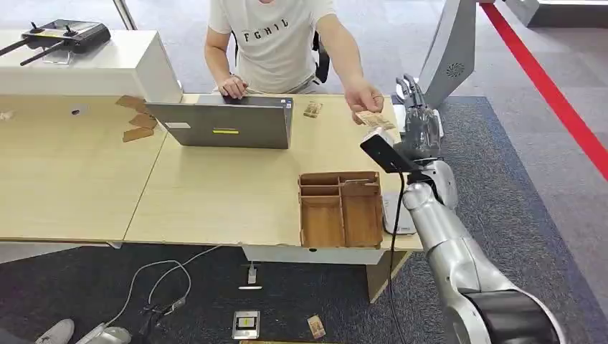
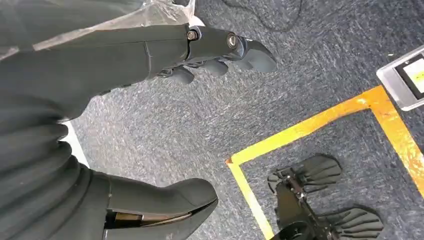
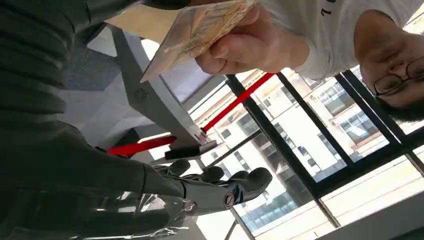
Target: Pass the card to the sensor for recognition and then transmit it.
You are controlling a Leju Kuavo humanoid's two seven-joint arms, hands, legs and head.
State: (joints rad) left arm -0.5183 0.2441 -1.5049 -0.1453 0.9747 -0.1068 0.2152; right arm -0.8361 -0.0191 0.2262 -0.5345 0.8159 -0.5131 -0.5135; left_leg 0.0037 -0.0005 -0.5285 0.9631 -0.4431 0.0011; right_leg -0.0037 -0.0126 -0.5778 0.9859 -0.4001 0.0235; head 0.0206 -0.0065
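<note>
One card (image 1: 374,119) in a person's hand (image 1: 364,99), just beside the empty, spread right hand (image 1: 421,118)

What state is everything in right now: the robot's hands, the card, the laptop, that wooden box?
Right hand: raised, fingers apart, holding nothing.
Left hand: hanging over carpet, holding nothing.
Card: in the person's hand, beside the right hand.
Laptop: open.
Wooden box: lidless, on the table.

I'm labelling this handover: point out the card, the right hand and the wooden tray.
card (image 1: 374,119): head view, its face beside the person's fingers.
right hand (image 1: 418,120): head view, palm.
wooden tray (image 1: 340,177): head view, far rim.
</note>
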